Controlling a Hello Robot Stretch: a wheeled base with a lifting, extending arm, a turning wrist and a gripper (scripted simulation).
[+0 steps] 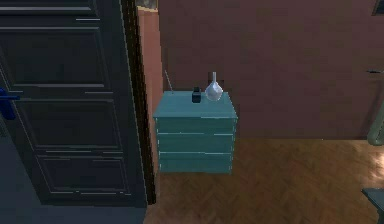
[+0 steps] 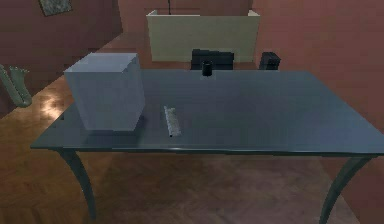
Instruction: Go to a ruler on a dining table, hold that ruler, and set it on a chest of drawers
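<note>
Ruler: thin pale grey strip, flat on the dining table, toward the near edge and left of the middle. Long axis runs roughly from the near edge to the far edge, slightly slanted.

Just beside it on the left stands a large grey-blue box, upright on the tabletop. Box and ruler do not touch.

Table top is dark blue-grey, with curved legs at the near corners. A small dark object sits at the far edge, well apart from the ruler.

Beyond the far edge are two dark chairs, one near the middle and one further right. Behind them is a cream panel against a reddish wall.

A brass-coloured saxophone is at the arm side view's left edge. Picture frame on the wall at top left.

Forward view: teal chest of drawers, three drawers, against a reddish wall on a wooden floor. On its top are a clear glass vase and, just left of it, a small dark jar.

Dark panelled door stands on the forward view's left, with a blue handle at the edge.

Gripper: cannot tell its state from these views.
</note>
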